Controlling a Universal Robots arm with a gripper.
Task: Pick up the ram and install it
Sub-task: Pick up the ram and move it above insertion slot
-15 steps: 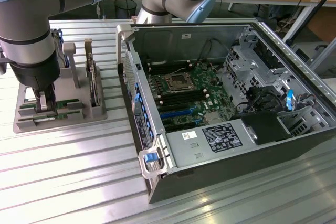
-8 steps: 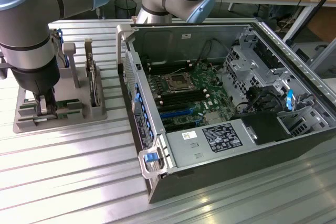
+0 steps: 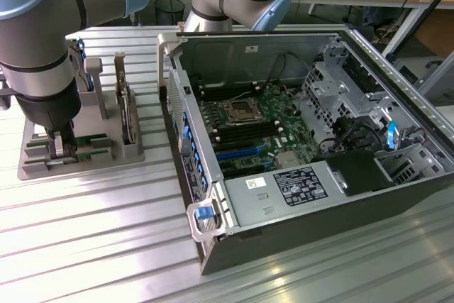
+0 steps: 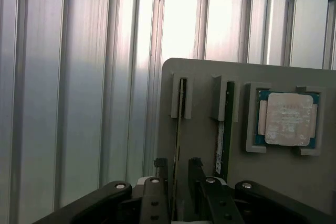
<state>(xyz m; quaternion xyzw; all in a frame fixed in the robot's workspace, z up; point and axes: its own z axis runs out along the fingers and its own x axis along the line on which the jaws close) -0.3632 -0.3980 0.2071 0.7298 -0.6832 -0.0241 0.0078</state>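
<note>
The ram (image 4: 179, 124) stands on edge in a slot of the grey holder (image 4: 199, 103), seen end-on as a thin dark strip. My gripper (image 4: 178, 163) is open, one finger on each side of the ram's near end, with small gaps to it. In the exterior view my gripper (image 3: 60, 148) reaches down into the holder (image 3: 135, 150) at that view's left. The open computer case (image 3: 213, 246) lies to the right, its motherboard (image 3: 259, 129) showing black memory slots beside the processor socket (image 3: 238, 111).
A second thin board with a white label (image 4: 223, 135) stands in the neighbouring slot. A square silver processor (image 4: 286, 119) lies in a recess beyond it. A taller upright card with a metal bracket (image 3: 122, 101) rises from the holder. The ribbed metal table (image 3: 106, 232) surrounds everything.
</note>
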